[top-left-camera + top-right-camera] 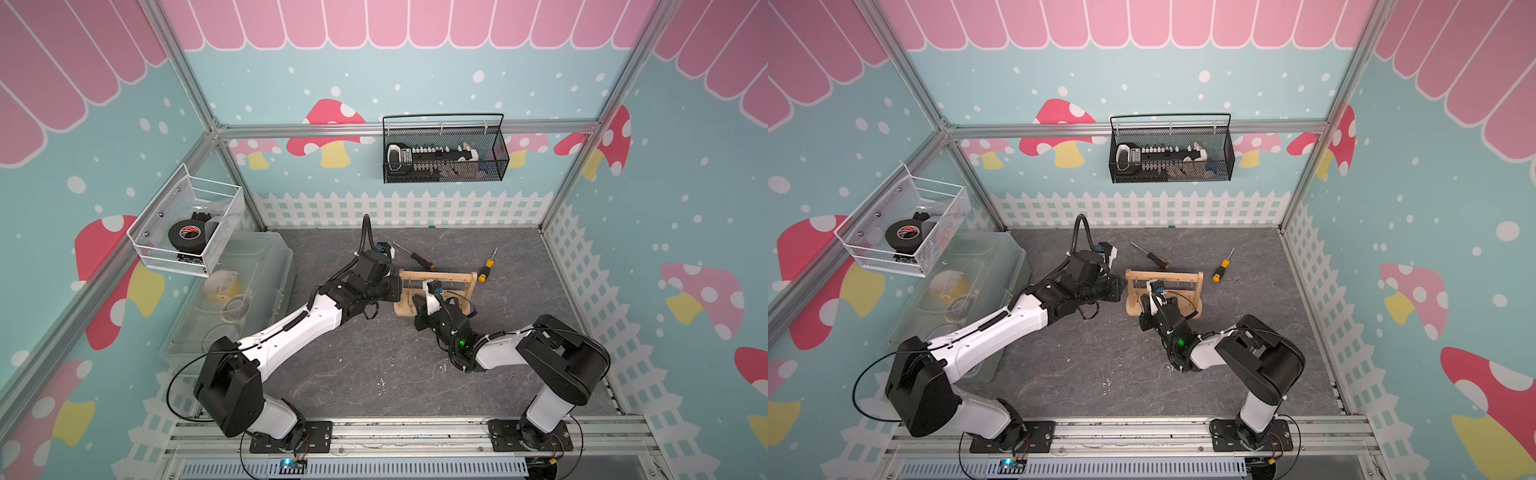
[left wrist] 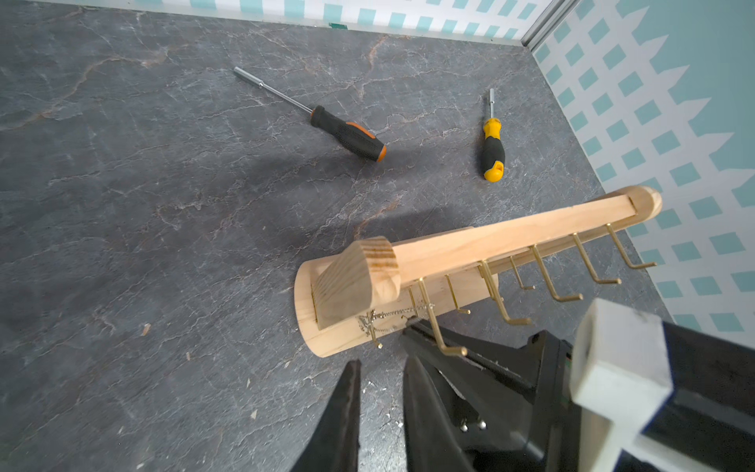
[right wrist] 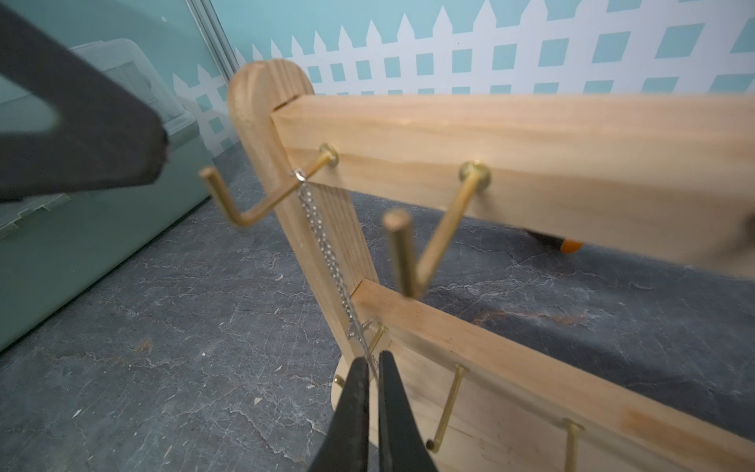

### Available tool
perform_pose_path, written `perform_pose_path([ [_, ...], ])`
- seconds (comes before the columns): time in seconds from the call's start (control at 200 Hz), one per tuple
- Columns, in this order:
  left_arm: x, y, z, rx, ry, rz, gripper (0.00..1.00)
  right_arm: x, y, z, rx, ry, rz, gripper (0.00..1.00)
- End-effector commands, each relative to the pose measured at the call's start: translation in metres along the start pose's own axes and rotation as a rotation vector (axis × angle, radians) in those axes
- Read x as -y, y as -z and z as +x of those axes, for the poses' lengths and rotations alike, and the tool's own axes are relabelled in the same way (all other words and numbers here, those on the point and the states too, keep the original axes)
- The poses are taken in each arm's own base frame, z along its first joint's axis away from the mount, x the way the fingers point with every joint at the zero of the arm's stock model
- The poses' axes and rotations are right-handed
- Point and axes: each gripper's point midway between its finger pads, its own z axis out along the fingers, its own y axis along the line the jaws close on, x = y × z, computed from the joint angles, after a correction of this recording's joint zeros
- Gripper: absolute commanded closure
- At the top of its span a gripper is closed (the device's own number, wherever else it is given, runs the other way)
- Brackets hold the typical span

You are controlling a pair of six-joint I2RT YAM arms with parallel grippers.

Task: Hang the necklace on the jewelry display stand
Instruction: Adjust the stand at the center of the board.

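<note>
The jewelry display stand (image 1: 440,276) (image 1: 1167,275), a light-wood rack with gold pegs, stands mid-table. A thin silver necklace (image 3: 322,241) hangs from the first top peg beside the stand's end post (image 3: 261,102) and runs taut down to my right gripper (image 3: 371,361). Its fingers are almost together with the chain between the tips. In the left wrist view part of the chain (image 2: 384,316) lies bunched on the stand's base (image 2: 310,327). My left gripper (image 2: 380,365) (image 1: 397,289) hovers just outside that end of the stand, open and empty.
A black-and-orange screwdriver (image 1: 415,257) and a yellow-and-black one (image 1: 485,268) lie behind the stand. A clear plastic box (image 1: 232,299) sits along the left side. A white mesh basket (image 1: 187,228) hangs on the left wall, a black one (image 1: 444,153) on the back wall.
</note>
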Motion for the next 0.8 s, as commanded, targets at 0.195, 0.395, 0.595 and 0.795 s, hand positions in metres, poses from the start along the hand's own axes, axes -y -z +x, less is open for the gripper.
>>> perform_pose_path([
  [0.195, -0.028, 0.008, 0.001, -0.007, 0.066, -0.080, 0.81, -0.003, 0.007, -0.023, 0.037, 0.008, 0.006, 0.81],
  [0.395, -0.033, 0.011, 0.003, -0.012, 0.076, -0.102, 0.82, -0.009, 0.017, -0.030, 0.003, 0.030, -0.020, 0.76],
  [0.595, -0.040, 0.020, 0.013, -0.028, 0.096, -0.129, 0.80, -0.022, 0.028, -0.024, -0.163, -0.001, -0.101, 0.66],
  [0.795, -0.047, 0.035, 0.022, -0.042, 0.123, -0.152, 0.74, -0.025, 0.055, -0.026, -0.308, -0.005, -0.141, 0.56],
])
